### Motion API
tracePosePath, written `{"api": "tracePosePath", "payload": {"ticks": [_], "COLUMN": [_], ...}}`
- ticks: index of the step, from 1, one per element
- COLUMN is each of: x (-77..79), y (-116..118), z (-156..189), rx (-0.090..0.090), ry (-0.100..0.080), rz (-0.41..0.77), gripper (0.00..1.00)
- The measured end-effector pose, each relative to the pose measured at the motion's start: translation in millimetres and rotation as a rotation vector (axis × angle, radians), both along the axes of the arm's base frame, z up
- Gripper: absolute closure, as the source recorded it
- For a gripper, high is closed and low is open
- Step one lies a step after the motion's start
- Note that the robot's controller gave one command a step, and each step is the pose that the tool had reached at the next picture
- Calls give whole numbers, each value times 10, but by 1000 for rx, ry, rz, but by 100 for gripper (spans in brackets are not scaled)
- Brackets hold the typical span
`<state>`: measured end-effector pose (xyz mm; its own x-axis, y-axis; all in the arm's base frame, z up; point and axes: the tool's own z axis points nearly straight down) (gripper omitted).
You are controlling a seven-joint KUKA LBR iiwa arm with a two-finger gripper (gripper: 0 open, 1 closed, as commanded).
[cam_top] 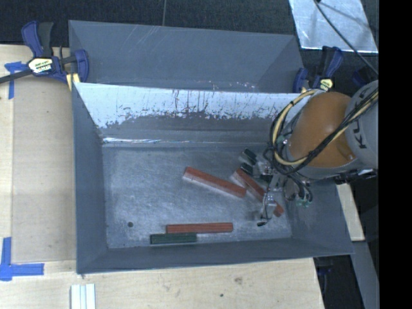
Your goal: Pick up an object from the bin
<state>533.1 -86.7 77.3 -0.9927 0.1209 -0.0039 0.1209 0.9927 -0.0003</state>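
1. Down at the right end of the bin [90, 172] floor: gripper [262, 219], tip close to the floor, on the arm [360, 140] that enters from the right, below an orange cover [322, 131] looped with cables [283, 124].
2. Open or closed: cannot tell, the tip too small and too crowded by wrist hardware to make out.
3. Nearest to the gripper: short stick [250, 182], red-brown, slanting down toward the right, middle hidden behind the gripper, lower end showing just right of the tip. Touching the gripper or merely beside it: cannot tell.
4. Just left of that, touching or overlapping it: long stick [209, 181], the same red-brown, paler at the upper left end, lying aslant across the middle of the floor.
5. Near the front wall, apart from the gripper: red bar [199, 228], flat, parallel to that wall.
6. Just below and left of the red bar, at the foot of the front wall: green bar [172, 239], dark, shorter, side by side with the red bar's left half.
7. On the left part of the floor, well apart from everything else: small dark speck [131, 224].
8. All of it held in one grey metal bin with sloped walls, back wall streaked with dark scratches, floor scuffed pale.
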Motion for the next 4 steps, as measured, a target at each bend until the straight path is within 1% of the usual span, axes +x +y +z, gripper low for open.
{"api": "tracePosePath", "payload": {"ticks": [1, 2, 3, 4], "x": [553, 566, 898, 792], "y": [75, 74, -251, -370], "z": [-63, -47, 219, 671], "rx": [1, 0, -3, -3], "ry": [-2, -7, -4, -5], "rz": [-173, -172, 406, 377], "gripper": [0, 100, 100, 100]}}
